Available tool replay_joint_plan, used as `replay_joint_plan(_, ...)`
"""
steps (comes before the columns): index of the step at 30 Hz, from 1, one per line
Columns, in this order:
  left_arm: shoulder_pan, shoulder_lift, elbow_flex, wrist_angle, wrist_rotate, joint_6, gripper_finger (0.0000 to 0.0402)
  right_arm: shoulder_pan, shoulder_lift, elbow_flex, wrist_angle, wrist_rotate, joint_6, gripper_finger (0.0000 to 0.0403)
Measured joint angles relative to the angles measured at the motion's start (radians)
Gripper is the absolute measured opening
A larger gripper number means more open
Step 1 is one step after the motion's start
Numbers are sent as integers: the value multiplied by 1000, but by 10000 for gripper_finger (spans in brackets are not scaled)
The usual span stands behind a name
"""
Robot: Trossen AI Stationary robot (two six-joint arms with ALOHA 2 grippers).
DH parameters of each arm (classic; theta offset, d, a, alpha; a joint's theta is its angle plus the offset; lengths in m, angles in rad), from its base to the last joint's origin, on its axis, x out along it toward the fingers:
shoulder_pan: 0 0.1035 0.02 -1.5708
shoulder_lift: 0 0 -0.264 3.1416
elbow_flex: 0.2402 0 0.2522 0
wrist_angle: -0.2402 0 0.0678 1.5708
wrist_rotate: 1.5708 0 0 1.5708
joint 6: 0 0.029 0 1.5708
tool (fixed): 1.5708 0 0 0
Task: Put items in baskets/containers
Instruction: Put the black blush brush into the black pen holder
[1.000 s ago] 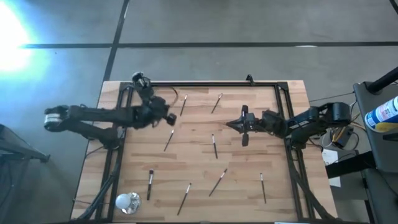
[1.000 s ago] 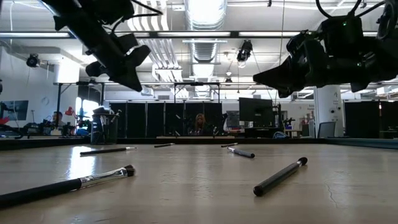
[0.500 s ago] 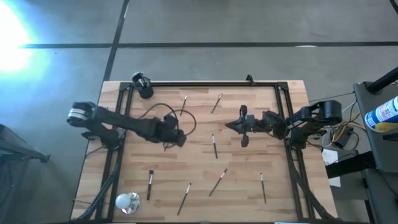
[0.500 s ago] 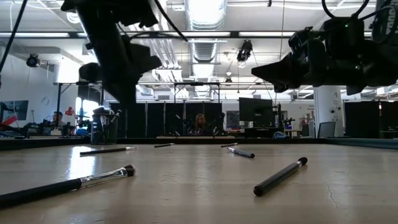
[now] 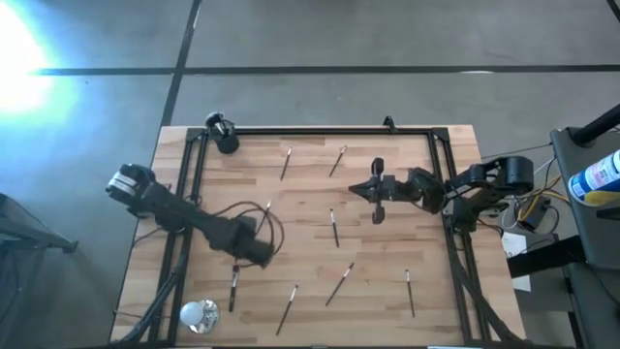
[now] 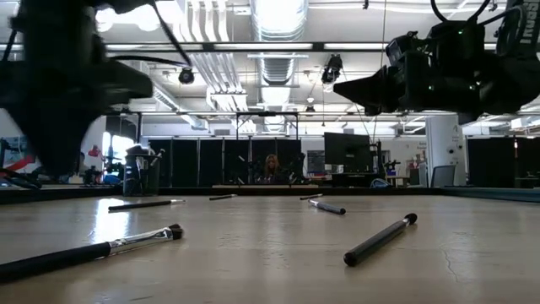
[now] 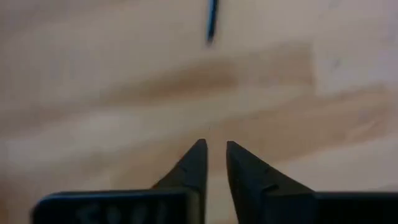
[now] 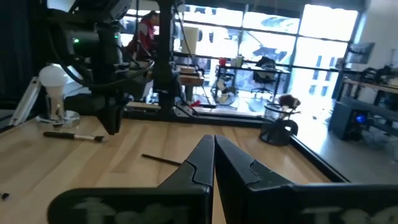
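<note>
The left arm has swung from the far side of the wooden table (image 5: 387, 291) toward the near left part; its left gripper (image 5: 254, 252) now hangs over the boards with the fingers (image 7: 193, 167) almost closed and nothing between them. The right gripper (image 5: 376, 189) stays in the air at the right middle, fingers pressed together, empty. The black cup (image 5: 227, 143) stands at the far left corner. The brushes lie scattered; the closest brush (image 5: 233, 287), just beside the left gripper, has its long axis running near to far.
</note>
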Motion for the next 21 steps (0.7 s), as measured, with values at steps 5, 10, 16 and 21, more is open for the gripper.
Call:
replay_joint_plan(5,-94,20,-7,1,137,-216,110,0,17,28,-4,-12,-7,8)
replay_joint_plan(10,-150,29,-14,1,146,-343,141,0,59,58,-6,-31,-11,8)
replay_joint_plan(16,-159,29,-64,22,111,-387,149,0,118,90,-7,-36,-16,8)
replay_joint_plan(21,-158,28,-110,98,89,-403,149,-4,133,111,-6,-56,-23,8)
